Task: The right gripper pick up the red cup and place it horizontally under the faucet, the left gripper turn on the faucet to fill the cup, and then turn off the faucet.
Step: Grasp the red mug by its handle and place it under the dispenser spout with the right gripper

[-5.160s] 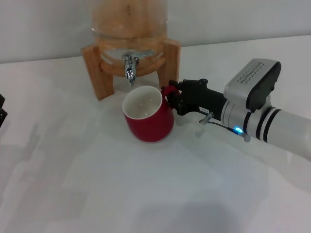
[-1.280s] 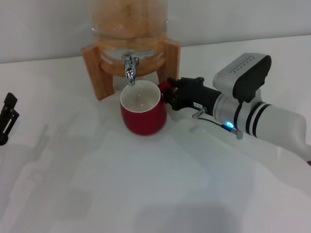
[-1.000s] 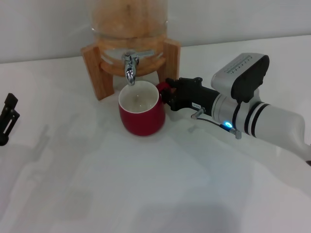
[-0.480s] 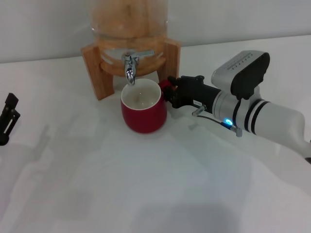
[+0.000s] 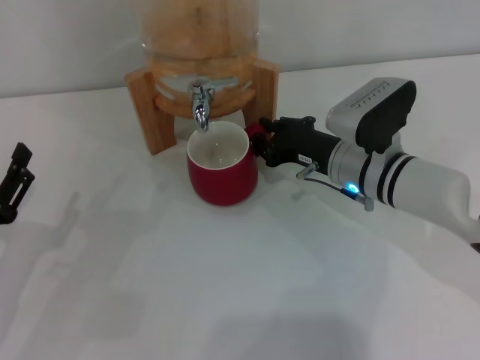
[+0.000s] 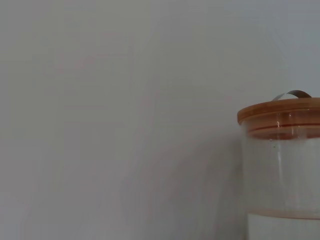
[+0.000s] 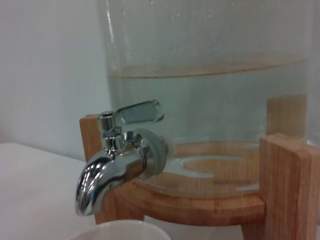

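Fingers of my right gripper (image 5: 261, 142) are closed on the small loop handle of the red cup (image 5: 222, 174), so the cup sits directly ahead of my fingertips, touching them, upright on the white table (image 5: 225, 285) with its white inside facing up. Just beyond the cup's far rim, above it and slightly to the side away from my right wrist, the chrome faucet (image 5: 200, 105) points its spout down at the cup's opening; in my right wrist view the faucet (image 7: 120, 155) shows its lever handle lying level on top, and a sliver of the cup's pale rim (image 7: 117, 231) shows under the spout. The faucet is set in the glass drink dispenser (image 7: 210, 80) resting in its wooden frame (image 5: 150, 105), which stands just behind the cup. A small white label on the black body behind my right fingers carries writing too small to read, and a blue light glows on that wrist. My left gripper (image 5: 15, 184) is well apart from the cup, far out to the left of it near the table's edge; I cannot tell how its fingers stand. My left wrist view catches only the dispenser's wooden lid (image 6: 280, 117) and the upper part of its glass jar against a plain wall.
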Robot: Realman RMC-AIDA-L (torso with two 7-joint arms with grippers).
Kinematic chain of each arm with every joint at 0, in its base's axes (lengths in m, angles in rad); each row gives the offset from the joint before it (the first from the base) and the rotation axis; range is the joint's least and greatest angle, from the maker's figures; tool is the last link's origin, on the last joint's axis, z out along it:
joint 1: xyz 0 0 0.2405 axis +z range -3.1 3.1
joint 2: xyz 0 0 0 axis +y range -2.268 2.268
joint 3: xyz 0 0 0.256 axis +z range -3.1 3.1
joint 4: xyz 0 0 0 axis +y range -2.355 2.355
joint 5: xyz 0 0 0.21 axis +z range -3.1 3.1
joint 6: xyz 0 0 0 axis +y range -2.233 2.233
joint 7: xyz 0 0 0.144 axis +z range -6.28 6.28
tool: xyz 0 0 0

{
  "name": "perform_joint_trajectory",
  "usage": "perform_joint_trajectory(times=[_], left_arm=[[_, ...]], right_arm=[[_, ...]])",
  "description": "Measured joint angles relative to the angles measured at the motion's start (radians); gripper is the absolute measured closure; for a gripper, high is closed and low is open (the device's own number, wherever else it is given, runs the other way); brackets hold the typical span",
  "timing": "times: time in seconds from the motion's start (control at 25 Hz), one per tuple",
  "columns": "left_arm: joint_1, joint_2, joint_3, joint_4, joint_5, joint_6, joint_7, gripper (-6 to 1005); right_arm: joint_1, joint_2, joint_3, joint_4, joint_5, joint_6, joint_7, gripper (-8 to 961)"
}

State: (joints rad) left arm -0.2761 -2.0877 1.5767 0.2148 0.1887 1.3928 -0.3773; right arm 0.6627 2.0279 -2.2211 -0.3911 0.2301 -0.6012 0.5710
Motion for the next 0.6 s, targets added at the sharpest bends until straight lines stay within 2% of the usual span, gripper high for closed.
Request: perform_joint_trajectory(times=[0.6], left_arm=[[0.002,0.0,0.002,0.0,0.0,0.0,0.0,227]], right_arm=[[0.0,0.0,-0.008,0.001,0.0,0.011,-0.003,672]])
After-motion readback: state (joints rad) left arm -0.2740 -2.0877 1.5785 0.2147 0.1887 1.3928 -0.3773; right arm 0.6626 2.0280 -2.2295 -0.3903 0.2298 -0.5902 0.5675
